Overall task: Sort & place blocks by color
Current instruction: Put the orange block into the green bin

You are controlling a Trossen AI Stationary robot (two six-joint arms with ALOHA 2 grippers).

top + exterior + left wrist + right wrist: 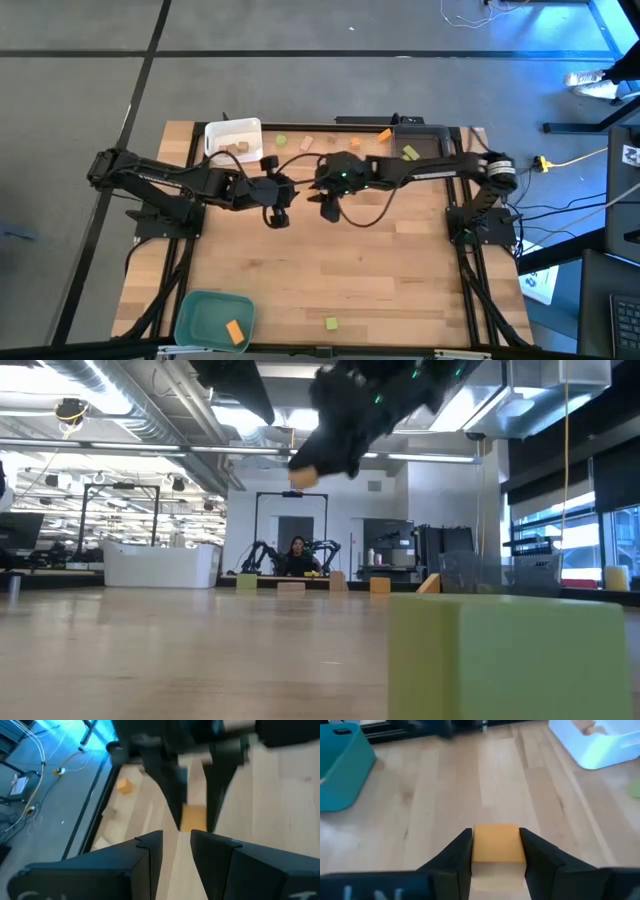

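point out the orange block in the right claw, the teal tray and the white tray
orange block (495, 842), right wrist view, its top face between the fingers
teal tray (200, 308), high view, bare floor inside
white tray (232, 128), high view, far rim

Grey floor (300, 90), exposed ceiling ducts (130, 410), bright windows (560, 530)

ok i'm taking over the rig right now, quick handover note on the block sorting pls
Right pincer: shut on an orange block, raised over mid-table.
Left pincer: empty, jaws slightly apart, facing the right one close up over mid-table.
Done: one orange block in the teal tray at the near left corner; tan blocks in the white tray at the far left.
Left: the held orange block goes to the teal tray. Loose blocks along the far edge, including a green one, a tan one and an orange one; a green block near the front edge.
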